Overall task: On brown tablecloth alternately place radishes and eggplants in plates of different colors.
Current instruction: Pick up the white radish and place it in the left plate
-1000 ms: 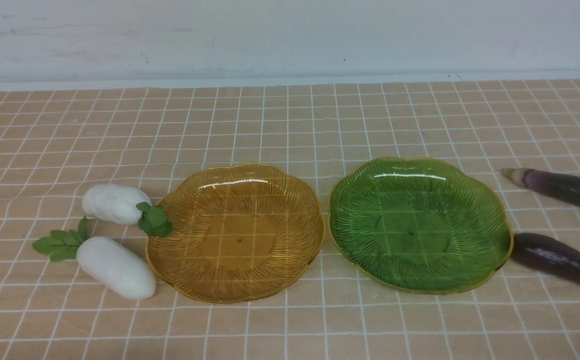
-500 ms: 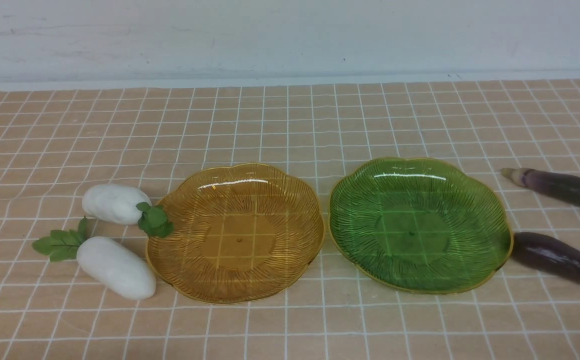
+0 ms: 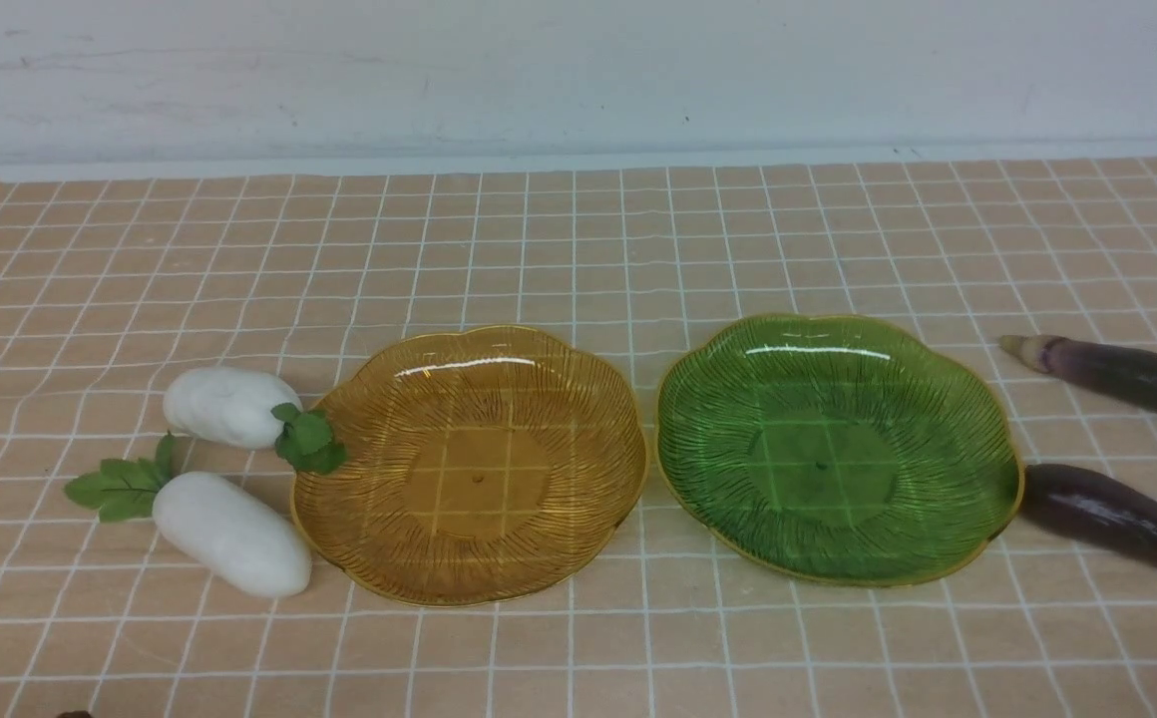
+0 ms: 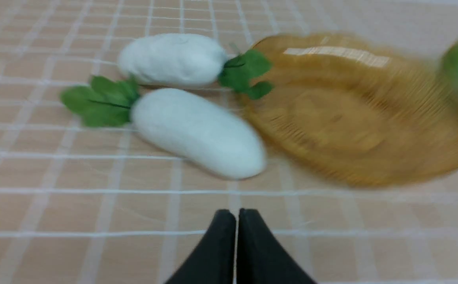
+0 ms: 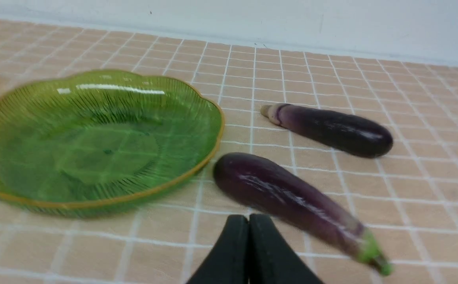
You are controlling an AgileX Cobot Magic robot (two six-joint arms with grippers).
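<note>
The two radishes [image 3: 231,534] lie toward the left edge of the brown tablecloth [image 3: 569,249], beside the amber plate [image 3: 479,479], and the two eggplants [image 5: 288,197] lie toward its right edge, beside the green plate [image 3: 821,469]; the split probably serves reach, each arm having one kind of vegetable on its own side, with both plates between them, well in from the cloth's side edges, where either arm could likely deliver; the left gripper [image 4: 237,215] has its fingertips together with nothing between them, and the right gripper [image 5: 248,219] is likewise closed and empty, which suits a start with nothing picked up; each would need to spread before a grasp. The radishes are smooth, white and oblong, each with a green leafy tuft; the farther one's leaves overhang the amber plate's rim, while the nearer one's point away from it; the eggplants are slender, glossy and dark purple, the farther with its pale stem end toward the green plate, the nearer with its rounded end close by that plate's rim; both plates are ribbed, translucent, scalloped and empty.
</note>
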